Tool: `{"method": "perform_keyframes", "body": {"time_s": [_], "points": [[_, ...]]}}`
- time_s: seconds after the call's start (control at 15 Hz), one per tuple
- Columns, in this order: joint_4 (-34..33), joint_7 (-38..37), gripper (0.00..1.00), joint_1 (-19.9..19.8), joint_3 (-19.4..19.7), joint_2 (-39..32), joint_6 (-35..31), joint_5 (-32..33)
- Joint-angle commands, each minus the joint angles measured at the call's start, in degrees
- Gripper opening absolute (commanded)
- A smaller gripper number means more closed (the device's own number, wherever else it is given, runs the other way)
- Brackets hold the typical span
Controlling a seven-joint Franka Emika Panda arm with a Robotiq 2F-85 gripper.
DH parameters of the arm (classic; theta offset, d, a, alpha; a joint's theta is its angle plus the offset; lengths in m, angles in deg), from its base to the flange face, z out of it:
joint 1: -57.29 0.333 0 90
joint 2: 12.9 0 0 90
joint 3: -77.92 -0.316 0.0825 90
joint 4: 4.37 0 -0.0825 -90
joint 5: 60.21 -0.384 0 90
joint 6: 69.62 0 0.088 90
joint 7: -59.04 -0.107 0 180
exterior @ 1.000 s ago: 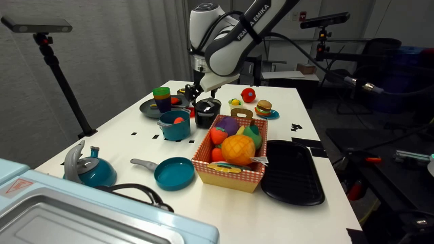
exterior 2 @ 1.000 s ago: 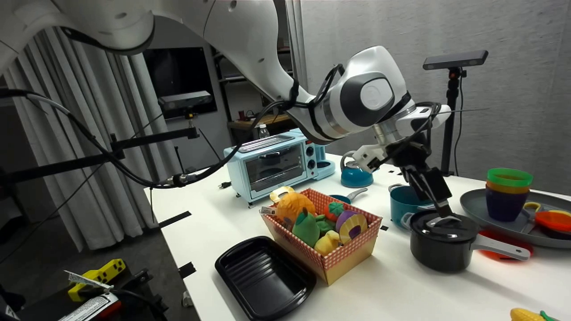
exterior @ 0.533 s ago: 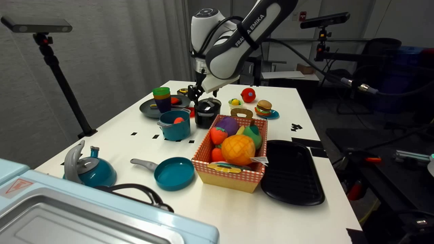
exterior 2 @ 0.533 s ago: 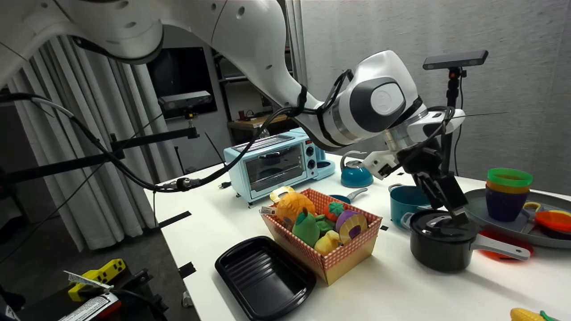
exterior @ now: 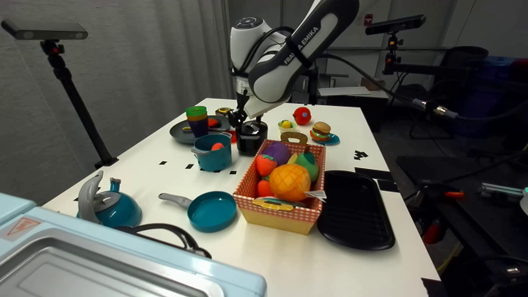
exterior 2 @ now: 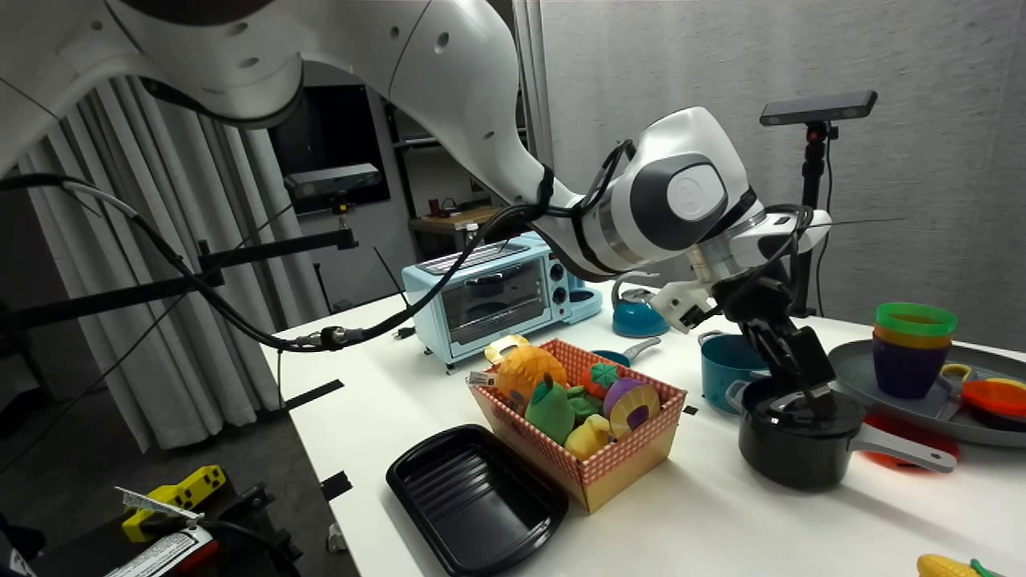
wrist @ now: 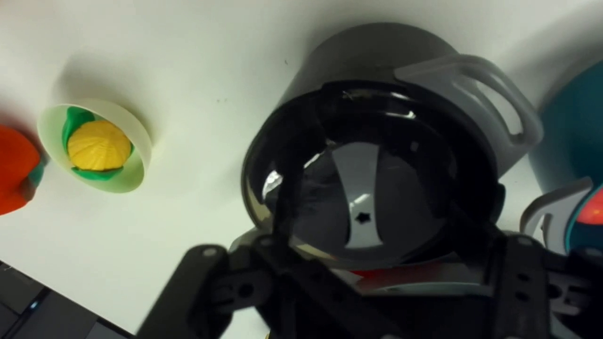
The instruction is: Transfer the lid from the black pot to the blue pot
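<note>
The lid (wrist: 410, 188), glossy black with a grey strap handle, sits on the black pot (wrist: 377, 52) in the wrist view. The lid (exterior 2: 777, 410) and black pot (exterior 2: 789, 461) also show in an exterior view. My gripper (wrist: 372, 207) is open, with its dark fingers apart on either side of the lid's handle, low over the lid. Contact with the lid cannot be told. The blue pot (exterior: 213, 157) stands close beside the black pot, without a lid, with something orange-red inside. It shows only partly at the right of the wrist view (wrist: 570, 127).
A checked fruit basket (exterior: 243, 189) stands near the black pot, with a black tray (exterior 2: 481, 497) beside it. A grey plate (exterior 2: 858, 365) with stacked cups (exterior 2: 910, 365) is behind. A small bowl (wrist: 139, 141), teal pan (exterior: 212, 212) and kettle (exterior: 119, 208) are also there.
My gripper has shifted across the lid and come down close onto it, fingers still apart. The black pot has shifted very slightly.
</note>
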Motion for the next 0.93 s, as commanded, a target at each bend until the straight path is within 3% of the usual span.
{"method": "perform_keyframes", "body": {"time_s": [0.0, 0.47, 0.87], "points": [[-3.3, -0.2, 0.52, -0.5, 0.3, -2.4, -0.4, -1.2], [-4.2, 0.0, 0.0, -0.9, 0.5, -1.9, 0.3, -1.3], [-7.0, 0.5, 0.04, -1.8, -0.1, -1.3, 1.9, -2.2]]}}
